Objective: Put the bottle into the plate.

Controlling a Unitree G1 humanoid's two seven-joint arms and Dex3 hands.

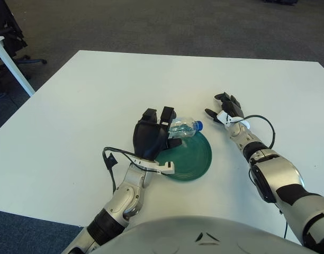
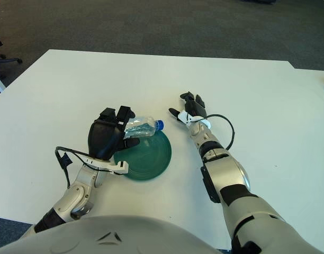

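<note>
— Over the far left rim of the plate [image 1: 191, 156], what do you make out?

— That is where the left hand [image 1: 151, 136] sits, its dark fingers wrapped round the bottle [image 1: 184, 128]. It is a clear plastic bottle with a blue cap, lying nearly on its side, the cap pointing away from the hand toward the plate's far edge.

— Is the bottle touching the plate?

— I cannot tell. It shows above the plate's far left rim, with the cap just past the rim, but whether it rests on the green surface or is held clear of it is not visible.

— And the plate itself?

— A round green dish lying flat on the white worktop [image 1: 98, 90]. The left wrist and a white bracket on it cover the plate's near left edge, and a black cable loops out on the worktop just left of that.

— What about the other hand?

— The right hand [image 1: 225, 111] shows beyond the plate and to its right, apart from the bottle's cap. Its fingers are spread loosely and it holds nothing. A black cable curves on the worktop beside its forearm, on the side away from the plate.
</note>
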